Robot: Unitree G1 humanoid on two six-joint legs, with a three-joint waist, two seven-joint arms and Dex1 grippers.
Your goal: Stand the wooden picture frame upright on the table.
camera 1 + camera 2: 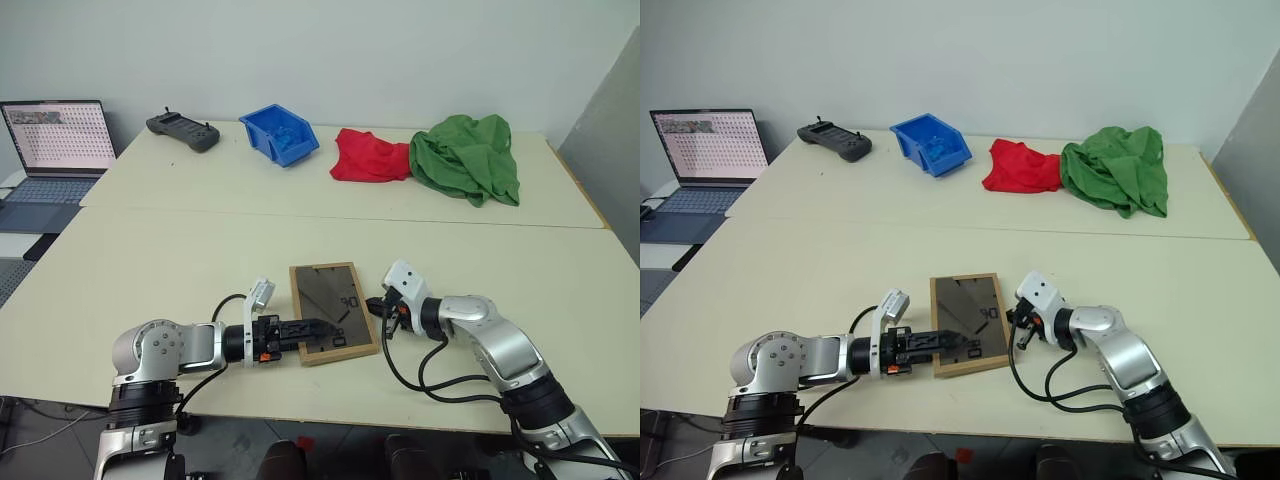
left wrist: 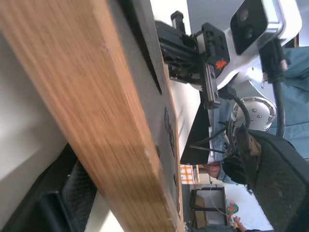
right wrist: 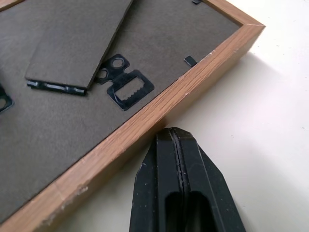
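Observation:
The wooden picture frame [image 1: 332,312] lies tilted on the table [image 1: 150,260] near its front edge, dark back up, with the fold-out stand [image 3: 77,43] lying against the back. My left gripper [image 1: 312,328] reaches in from the left and is open, one finger over the back and the other finger [image 2: 48,203] under the frame's wooden edge [image 2: 96,121]. From the right, my right gripper [image 1: 381,308] is shut, and its joined fingertips [image 3: 176,145] rest against the outside of the frame's light-wood rim [image 3: 145,128], near a metal hanger [image 3: 129,92].
At the back of the table lie a dark controller [image 1: 183,130], a blue bin [image 1: 280,135], a red cloth [image 1: 368,157] and a green cloth [image 1: 467,157]. A laptop [image 1: 55,140] stands off the back left. A seam [image 1: 340,215] crosses the tabletop.

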